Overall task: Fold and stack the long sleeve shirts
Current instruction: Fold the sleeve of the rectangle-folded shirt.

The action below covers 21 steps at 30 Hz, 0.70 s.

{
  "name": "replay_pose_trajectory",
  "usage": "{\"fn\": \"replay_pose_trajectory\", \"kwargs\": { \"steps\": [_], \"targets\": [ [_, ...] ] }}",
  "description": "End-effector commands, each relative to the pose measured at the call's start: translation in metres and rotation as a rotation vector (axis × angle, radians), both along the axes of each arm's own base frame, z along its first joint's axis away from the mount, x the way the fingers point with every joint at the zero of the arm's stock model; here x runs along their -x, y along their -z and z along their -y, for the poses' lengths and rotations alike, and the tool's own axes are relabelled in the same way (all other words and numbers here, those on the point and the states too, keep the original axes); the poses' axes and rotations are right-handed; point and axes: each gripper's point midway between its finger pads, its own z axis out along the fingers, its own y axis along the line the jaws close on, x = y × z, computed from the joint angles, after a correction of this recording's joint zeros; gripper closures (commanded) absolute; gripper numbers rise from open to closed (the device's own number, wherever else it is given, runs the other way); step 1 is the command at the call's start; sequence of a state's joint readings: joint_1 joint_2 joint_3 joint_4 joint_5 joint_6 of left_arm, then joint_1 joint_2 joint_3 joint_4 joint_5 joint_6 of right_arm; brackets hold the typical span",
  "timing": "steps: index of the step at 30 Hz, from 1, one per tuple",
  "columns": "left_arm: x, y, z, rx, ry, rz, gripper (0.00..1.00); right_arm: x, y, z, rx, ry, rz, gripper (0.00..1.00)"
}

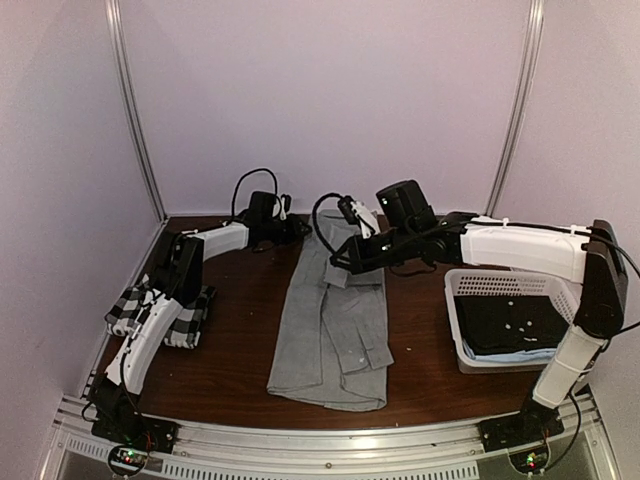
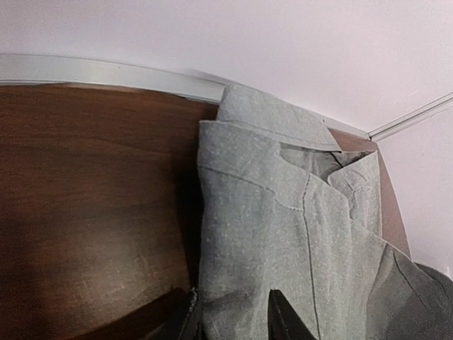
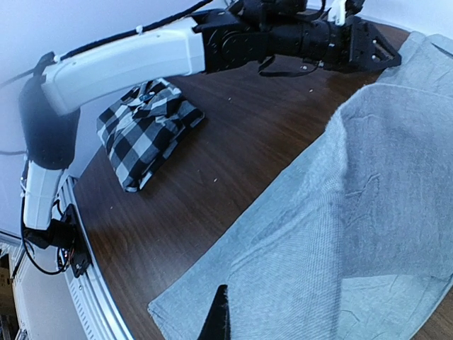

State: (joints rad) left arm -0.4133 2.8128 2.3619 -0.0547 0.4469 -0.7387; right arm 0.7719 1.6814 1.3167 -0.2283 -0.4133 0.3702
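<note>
The grey shirt lies lengthwise in the middle of the table, folded into a long strip with its collar at the far end. My left gripper is at the collar's left side; in the left wrist view its jaws are part open around grey cloth. My right gripper is at the shirt's upper right. In the right wrist view only one finger shows, and a raised fold of the grey shirt covers the other. The checked shirt lies folded at the left, partly under my left arm, and also shows in the right wrist view.
A white basket with dark and light folded clothes stands at the right. The left arm reaches across the far left of the table. Walls close in the back and both sides. Bare wood lies between the two shirts.
</note>
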Motion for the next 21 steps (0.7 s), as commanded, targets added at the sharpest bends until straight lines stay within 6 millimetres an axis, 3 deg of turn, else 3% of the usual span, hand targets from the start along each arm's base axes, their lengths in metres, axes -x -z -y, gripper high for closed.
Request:
{"fn": "replay_pose_trajectory", "kwargs": {
  "steps": [1,12,21],
  "targets": [
    [-0.01,-0.002,-0.008,-0.006,-0.054,0.006,0.67,0.03,0.013,-0.015,0.031,-0.083,-0.036,1.0],
    [-0.01,-0.02,-0.012,0.005,-0.028,0.038,0.67,0.093,0.088,-0.027,0.234,-0.252,-0.154,1.0],
    [-0.005,-0.042,-0.012,0.019,0.009,0.066,0.67,0.095,0.107,-0.045,0.262,-0.273,-0.195,0.96]
  ]
}}
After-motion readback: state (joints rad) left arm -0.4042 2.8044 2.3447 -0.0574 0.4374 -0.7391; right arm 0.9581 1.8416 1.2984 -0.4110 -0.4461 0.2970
